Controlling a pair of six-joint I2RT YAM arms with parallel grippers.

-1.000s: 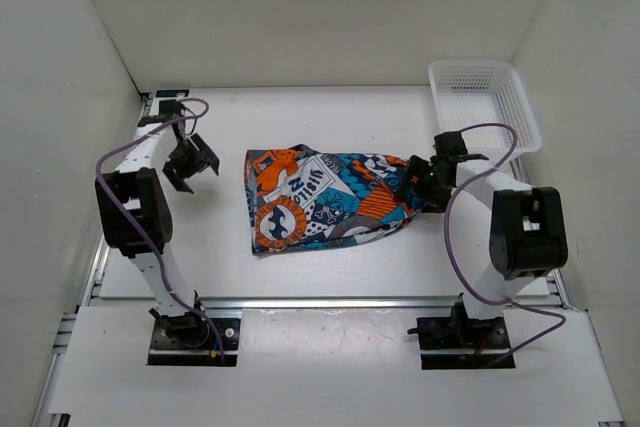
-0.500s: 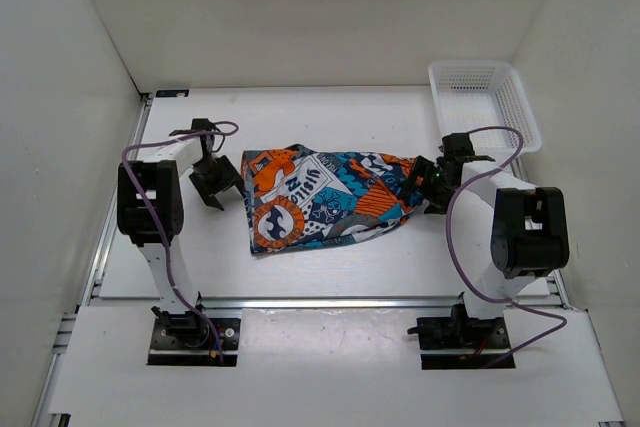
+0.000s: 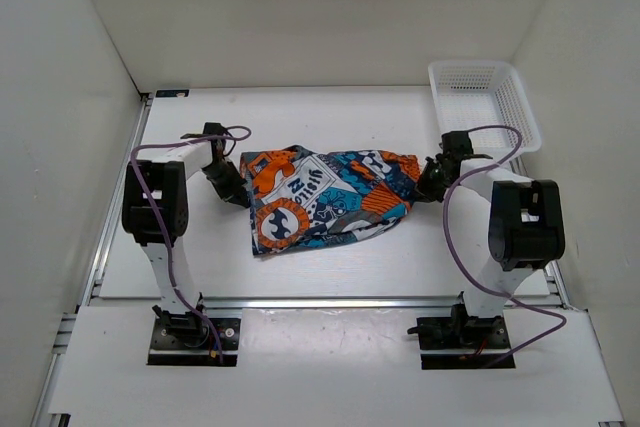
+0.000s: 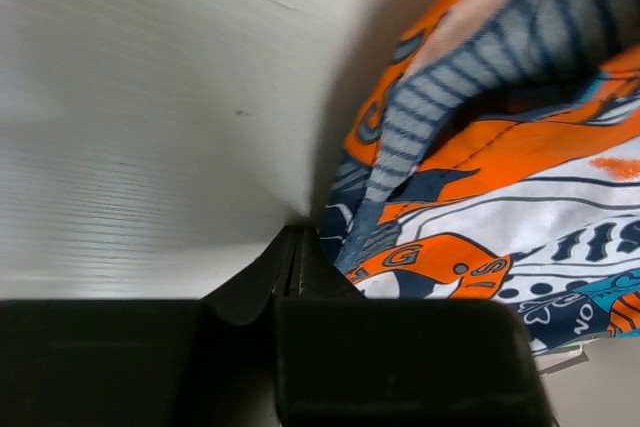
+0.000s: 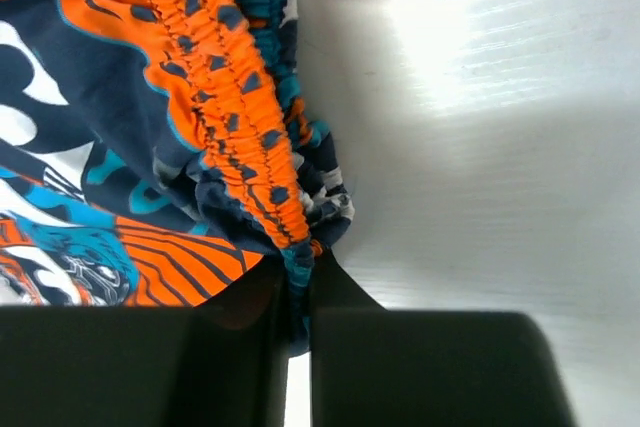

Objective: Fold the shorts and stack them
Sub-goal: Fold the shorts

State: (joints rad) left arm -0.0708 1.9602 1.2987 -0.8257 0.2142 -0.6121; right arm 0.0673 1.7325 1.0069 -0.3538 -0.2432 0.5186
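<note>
Left gripper (image 4: 297,259) is pinched right down, fingertips meeting on the table (image 4: 150,97). Its own camera shows the worry: the shorts (image 3: 325,197) lie just to the right of those tips, with a striped edge (image 4: 405,137) of cloth running up past them, but no fabric shows between the pads. I can't tell whether it has caught a fold or nipped bare table. The right gripper (image 5: 298,282) looks much better, clenched on the shorts with the orange gathered waistband (image 5: 240,127) running straight into the slot between its fingers. From above, the garment lies rumpled between the two hands, one at each end. The white mesh basket (image 3: 486,97) sits beyond the right hand, apart from the cloth. This reads as the opening grab, taking both ends so the shorts can be spread flat before any fold, and no fold is made yet. To do it well, test the left grip first with a small, slow rise. If the edge doesn't come up with the fingers, let go, shift to the right over the cloth, press down and close again with fabric properly between the pads. Once both hands hold, lift together and draw apart evenly and gently. The elastic on the right is bulky and could slide out under a jerk. Keep the cloth low so it settles smooth on the table.
</note>
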